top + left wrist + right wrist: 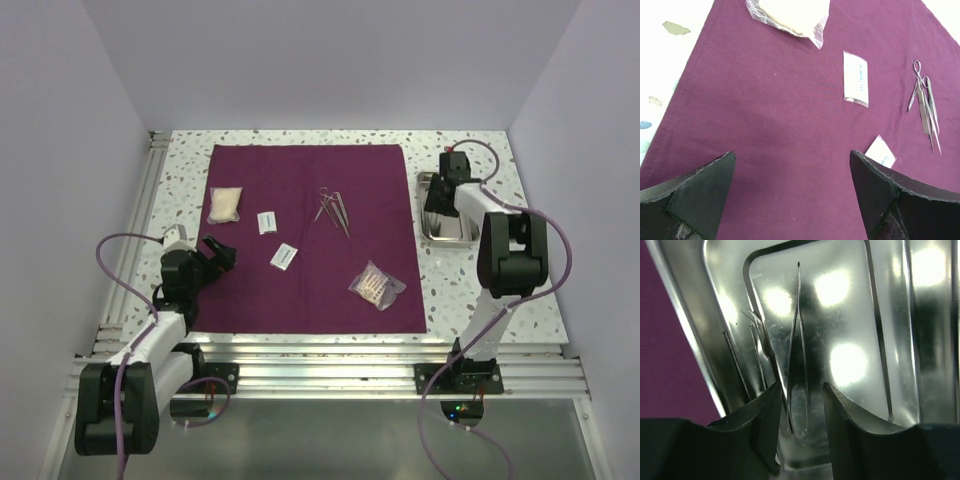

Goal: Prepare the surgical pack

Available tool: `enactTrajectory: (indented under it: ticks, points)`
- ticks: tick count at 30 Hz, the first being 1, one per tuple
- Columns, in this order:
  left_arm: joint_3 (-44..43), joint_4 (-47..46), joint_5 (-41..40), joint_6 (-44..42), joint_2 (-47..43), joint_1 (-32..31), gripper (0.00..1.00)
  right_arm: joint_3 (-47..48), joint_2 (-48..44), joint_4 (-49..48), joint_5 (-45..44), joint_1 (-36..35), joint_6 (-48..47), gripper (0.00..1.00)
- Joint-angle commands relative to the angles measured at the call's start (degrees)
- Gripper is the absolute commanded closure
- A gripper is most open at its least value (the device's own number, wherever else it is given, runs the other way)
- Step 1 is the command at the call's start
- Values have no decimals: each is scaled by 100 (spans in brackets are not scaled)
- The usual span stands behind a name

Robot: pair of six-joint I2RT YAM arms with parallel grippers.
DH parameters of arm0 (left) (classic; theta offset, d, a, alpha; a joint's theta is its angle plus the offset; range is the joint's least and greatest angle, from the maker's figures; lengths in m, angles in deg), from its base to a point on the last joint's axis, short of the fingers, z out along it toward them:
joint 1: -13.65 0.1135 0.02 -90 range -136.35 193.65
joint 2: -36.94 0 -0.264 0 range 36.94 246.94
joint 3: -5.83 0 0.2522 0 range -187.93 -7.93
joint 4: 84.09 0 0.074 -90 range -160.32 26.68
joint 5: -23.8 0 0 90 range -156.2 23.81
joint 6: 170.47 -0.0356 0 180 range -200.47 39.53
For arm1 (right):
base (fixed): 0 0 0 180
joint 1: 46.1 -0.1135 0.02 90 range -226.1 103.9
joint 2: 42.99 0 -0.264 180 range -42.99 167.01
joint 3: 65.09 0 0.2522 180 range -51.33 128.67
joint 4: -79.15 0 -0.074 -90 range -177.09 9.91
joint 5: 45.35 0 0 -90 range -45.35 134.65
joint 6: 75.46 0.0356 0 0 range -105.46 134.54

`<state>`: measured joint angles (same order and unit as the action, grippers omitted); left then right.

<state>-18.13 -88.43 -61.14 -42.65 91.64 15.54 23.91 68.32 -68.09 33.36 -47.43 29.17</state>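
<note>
Black fingers of the right gripper (801, 386) stand partly apart, low inside a shiny steel tray (880, 300). A thin pair of tweezers (799, 340) lies on the tray floor between them, its tips nearest the fingers and its joined end pointing to the top of the wrist view. There is a gap on either side, so nothing is clamped. Faint thin lines left of the tweezers may be reflections; I cannot tell. In the overhead view the tray sits at the right of the frame on the speckled table (450, 290), just beside the right edge of the cloth (310, 290).

The left gripper (792, 155) is spread wide and holds nothing; it hangs over the lower left part of the cloth.

The plum cloth lies flat and unfolded across the middle of the table. It is close to square, so no long axis stands out, and its edges run parallel to the table's edges. On it lie:
- a clear pouch (225, 204) of pale padding at upper left;
- two small white packets (267, 222), one below and to the right of the other;
- slim metal instruments (332, 208) near the centre, their ring handles toward the far edge;
- a clear bag (377, 285) at lower right.
</note>
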Motion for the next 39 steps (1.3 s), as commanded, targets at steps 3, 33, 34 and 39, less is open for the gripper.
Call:
enactTrajectory:
  ticks: [3, 33, 34, 39]
  points:
    - [-158, -298, 162, -161, 59, 48, 0, -132, -1373, -204, -347, -508, -285, 50]
    - [-193, -281, 250, -232, 103, 48, 0, 1309, 690, 710, -303, -3533, -1120, 60]
    - [-193, -281, 241, -232, 111, 48, 0, 1300, 699, 719, -330, -3542, -1138, 60]
    - [-193, -272, 250, -231, 94, 48, 0, 1247, 770, 754, -532, -3550, -1164, 62]
